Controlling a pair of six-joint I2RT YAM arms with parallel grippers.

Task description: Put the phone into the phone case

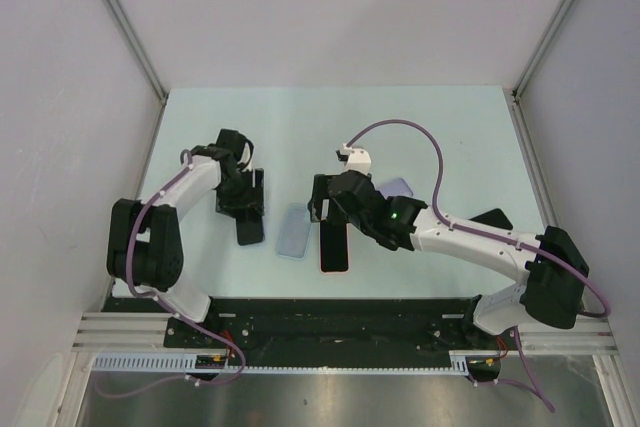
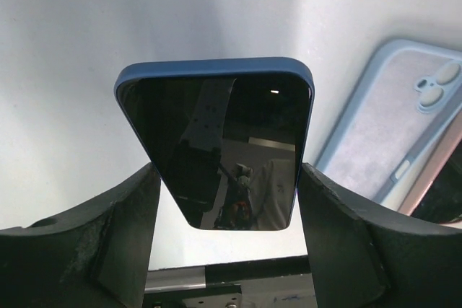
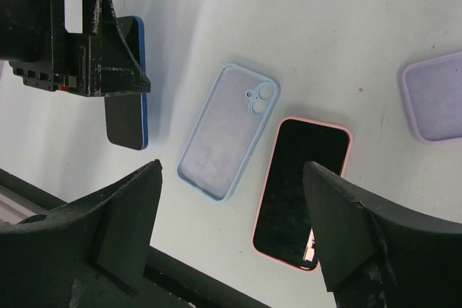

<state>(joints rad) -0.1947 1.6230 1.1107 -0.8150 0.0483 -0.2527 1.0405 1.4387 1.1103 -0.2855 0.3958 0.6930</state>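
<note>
A dark phone with a blue rim sits between the fingers of my left gripper, screen up; the jaws press on its long sides. The top view shows this phone under my left gripper at centre left. An empty light-blue case lies open side up just to its right; it also shows in the right wrist view. A phone with a pink rim lies screen up beside the case. My right gripper hovers above the case and pink phone, open and empty.
A purple case lies to the right of the pink phone, behind my right arm in the top view. A black rail runs along the table's near edge. White walls enclose the table on three sides.
</note>
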